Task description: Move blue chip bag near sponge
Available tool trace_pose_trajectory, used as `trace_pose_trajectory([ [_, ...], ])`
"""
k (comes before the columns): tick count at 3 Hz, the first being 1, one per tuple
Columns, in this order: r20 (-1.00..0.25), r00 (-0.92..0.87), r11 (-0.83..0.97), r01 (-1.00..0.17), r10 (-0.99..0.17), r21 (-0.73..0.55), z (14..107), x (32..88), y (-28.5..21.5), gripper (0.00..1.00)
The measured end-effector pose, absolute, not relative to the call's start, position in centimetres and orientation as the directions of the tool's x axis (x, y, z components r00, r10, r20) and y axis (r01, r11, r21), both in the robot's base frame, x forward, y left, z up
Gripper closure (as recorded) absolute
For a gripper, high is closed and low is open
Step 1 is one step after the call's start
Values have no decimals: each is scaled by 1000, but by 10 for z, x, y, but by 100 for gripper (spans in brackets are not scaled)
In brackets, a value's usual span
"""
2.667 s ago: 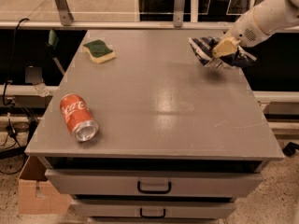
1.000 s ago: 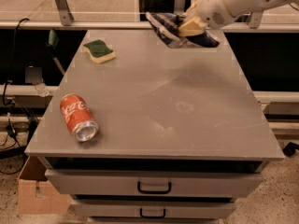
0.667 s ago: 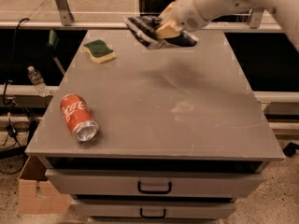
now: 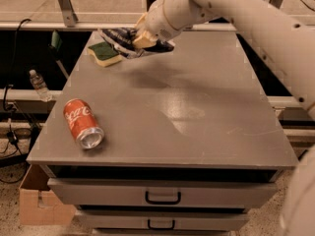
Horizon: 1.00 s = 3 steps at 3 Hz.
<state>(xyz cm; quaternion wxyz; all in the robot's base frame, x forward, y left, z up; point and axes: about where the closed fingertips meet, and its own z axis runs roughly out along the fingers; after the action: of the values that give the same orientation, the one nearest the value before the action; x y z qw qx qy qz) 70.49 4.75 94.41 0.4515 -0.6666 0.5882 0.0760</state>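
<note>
The blue chip bag (image 4: 123,41) is a crinkly dark navy foil bag with white lettering, held above the table's back left part. My gripper (image 4: 142,37) is shut on the bag, with the white arm reaching in from the upper right. The sponge (image 4: 103,53), green on top with a pale yellow base, lies on the table at the back left, just left of and below the bag. The bag's left end overlaps the sponge's right edge in this view.
A red soda can (image 4: 82,123) lies on its side near the grey table's (image 4: 197,122) front left. Drawers with handles (image 4: 162,198) sit below the tabletop. A cardboard box (image 4: 37,205) and a water bottle (image 4: 38,85) are at the left on the floor side.
My gripper has carried the chip bag from the back right of the table leftward, so it now hangs right beside the sponge. The can and sponge have not moved.
</note>
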Motion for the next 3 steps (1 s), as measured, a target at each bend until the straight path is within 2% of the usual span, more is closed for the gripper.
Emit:
trace_pose_trajectory([
  [1,-614,329,51,-854,-717,-518,927,726,67,100],
  [2,-593,344,14,-857,-728,-514,912,743,74,84],
  [3,-571,348,-15,-862,-743,-506,898,756,73,61],
])
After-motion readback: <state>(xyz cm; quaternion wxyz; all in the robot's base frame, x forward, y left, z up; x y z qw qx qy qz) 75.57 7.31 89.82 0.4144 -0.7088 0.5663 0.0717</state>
